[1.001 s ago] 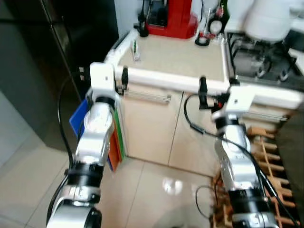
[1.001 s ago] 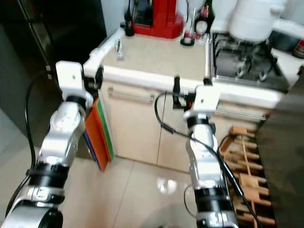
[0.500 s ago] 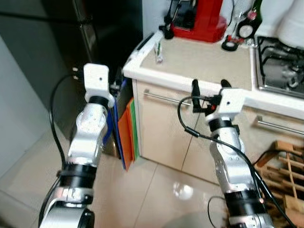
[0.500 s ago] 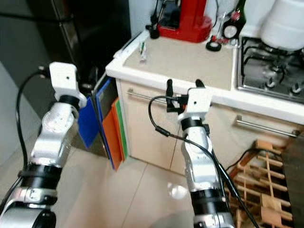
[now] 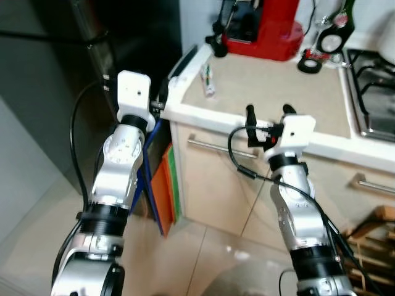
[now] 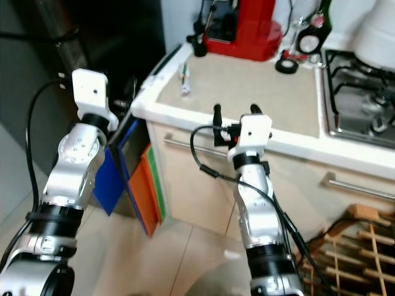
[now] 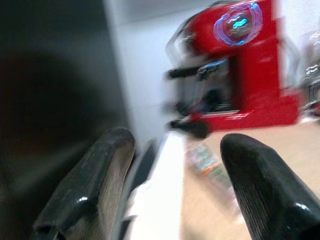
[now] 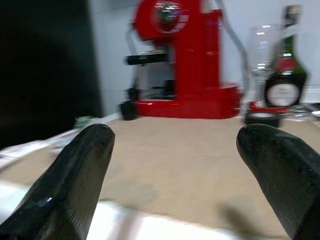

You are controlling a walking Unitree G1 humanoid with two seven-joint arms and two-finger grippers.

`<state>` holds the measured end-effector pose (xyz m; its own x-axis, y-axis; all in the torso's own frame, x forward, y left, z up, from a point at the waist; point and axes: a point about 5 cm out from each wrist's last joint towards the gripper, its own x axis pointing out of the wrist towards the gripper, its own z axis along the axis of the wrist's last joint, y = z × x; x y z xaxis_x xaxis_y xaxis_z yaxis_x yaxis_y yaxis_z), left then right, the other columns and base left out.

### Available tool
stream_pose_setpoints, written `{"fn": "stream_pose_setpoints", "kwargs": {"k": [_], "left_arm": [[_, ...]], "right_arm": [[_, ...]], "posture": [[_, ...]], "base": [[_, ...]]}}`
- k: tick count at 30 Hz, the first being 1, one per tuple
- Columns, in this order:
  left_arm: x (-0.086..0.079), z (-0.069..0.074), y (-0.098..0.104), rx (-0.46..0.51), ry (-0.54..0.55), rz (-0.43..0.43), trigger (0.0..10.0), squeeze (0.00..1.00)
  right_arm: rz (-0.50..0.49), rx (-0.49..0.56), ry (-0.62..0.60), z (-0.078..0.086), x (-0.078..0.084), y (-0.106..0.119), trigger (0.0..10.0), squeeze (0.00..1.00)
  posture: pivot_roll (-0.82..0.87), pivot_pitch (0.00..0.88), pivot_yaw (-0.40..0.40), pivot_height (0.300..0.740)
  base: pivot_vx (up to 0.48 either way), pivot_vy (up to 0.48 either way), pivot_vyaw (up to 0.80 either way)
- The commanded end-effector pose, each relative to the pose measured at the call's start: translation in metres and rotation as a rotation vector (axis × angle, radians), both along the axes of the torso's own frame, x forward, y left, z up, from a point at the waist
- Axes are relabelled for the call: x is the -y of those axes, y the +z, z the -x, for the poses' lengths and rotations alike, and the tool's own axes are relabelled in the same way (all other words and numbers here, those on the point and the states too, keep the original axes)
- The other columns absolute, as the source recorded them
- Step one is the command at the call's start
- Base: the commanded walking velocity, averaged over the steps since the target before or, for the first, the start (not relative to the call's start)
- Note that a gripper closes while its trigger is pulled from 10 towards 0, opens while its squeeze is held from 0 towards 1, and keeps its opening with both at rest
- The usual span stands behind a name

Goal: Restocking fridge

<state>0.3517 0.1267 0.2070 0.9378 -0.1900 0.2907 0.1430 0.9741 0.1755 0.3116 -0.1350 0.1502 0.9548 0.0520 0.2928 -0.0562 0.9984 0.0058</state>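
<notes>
Counter (image 5: 271,86) beige w/ red machine (image 5: 262,28); dark fridge (image 5: 111,49) left.

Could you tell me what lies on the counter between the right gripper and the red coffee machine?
Bare beige counter: in the right wrist view nothing lies between the open right gripper and the red coffee machine.

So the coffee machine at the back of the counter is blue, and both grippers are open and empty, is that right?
Not quite: the coffee machine is red, as the right eye view shows. The rest holds: left gripper and right gripper are both open and empty.
</notes>
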Motion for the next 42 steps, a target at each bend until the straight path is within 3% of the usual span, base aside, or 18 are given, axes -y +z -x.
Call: {"fn": "stream_pose_setpoints", "kwargs": {"k": [1, 6, 7, 10, 14, 17, 23, 30, 37, 42], "left_arm": [[0.007, 0.0, 0.013, 0.047, -0.038, -0.015, 10.0, 0.0], [0.015, -0.003, 0.026, 0.066, -0.07, 0.012, 10.0, 0.0], [0.018, -0.013, 0.031, 0.014, -0.033, 0.086, 10.0, 0.0], [0.024, -0.018, 0.034, -0.027, -0.039, 0.075, 10.0, 0.0], [0.048, -0.031, 0.038, -0.163, -0.111, 0.091, 10.0, 0.0], [0.058, -0.04, 0.039, -0.265, -0.144, 0.123, 10.0, 0.0], [0.071, -0.053, 0.054, -0.351, -0.207, 0.203, 10.0, 0.0], [0.075, -0.062, 0.05, -0.453, -0.134, 0.147, 10.0, 0.0], [0.079, -0.064, 0.048, -0.5, -0.154, 0.089, 10.0, 0.0], [0.075, -0.066, 0.039, -0.538, -0.109, 0.079, 10.0, 0.0]], "right_arm": [[-0.004, -0.003, -0.008, 0.0, 0.002, 0.0, 10.0, 0.0], [-0.005, -0.003, -0.003, 0.001, 0.0, 0.0, 10.0, 0.0], [-0.007, -0.005, -0.002, 0.001, -0.001, -0.001, 10.0, 0.0], [-0.011, -0.011, -0.004, 0.003, -0.002, -0.002, 10.0, 0.0], [-0.014, -0.026, 0.02, 0.008, -0.009, -0.006, 10.0, 0.0], [-0.017, -0.037, 0.029, 0.01, -0.012, -0.008, 10.0, 0.0], [-0.009, -0.048, 0.025, 0.017, -0.011, -0.01, 10.0, 0.0], [0.007, -0.071, -0.009, 0.027, 0.001, -0.013, 10.0, 0.0], [0.001, -0.071, 0.017, 0.026, -0.01, -0.011, 10.0, 0.0], [-0.001, -0.07, 0.023, 0.028, -0.013, -0.007, 10.0, 0.0]], "posture": [[-0.06, 0.0, 0.038, 0.74], [-0.06, 0.0, 0.042, 0.74], [-0.06, 0.0, 0.043, 0.74], [-0.06, 0.0, 0.039, 0.74], [-0.05, 0.0, 0.036, 0.74], [-0.06, 0.0, 0.04, 0.74], [-0.09, 0.0, 0.054, 0.74], [-0.12, 0.0, 0.054, 0.74], [-0.1, 0.008, 0.072, 0.74], [-0.13, 0.046, 0.084, 0.74]], "base": [[0.48, 0.0, 0.0], [0.48, 0.0, 0.0], [0.0, 0.0, 0.0], [0.0, 0.0, 0.0], [0.0, 0.0, 0.0], [0.0, 0.0, 0.0], [0.0, 0.0, 0.0], [0.0, 0.0, 0.0], [0.0, 0.0, 0.0], [0.0, 0.0, 0.0]]}}
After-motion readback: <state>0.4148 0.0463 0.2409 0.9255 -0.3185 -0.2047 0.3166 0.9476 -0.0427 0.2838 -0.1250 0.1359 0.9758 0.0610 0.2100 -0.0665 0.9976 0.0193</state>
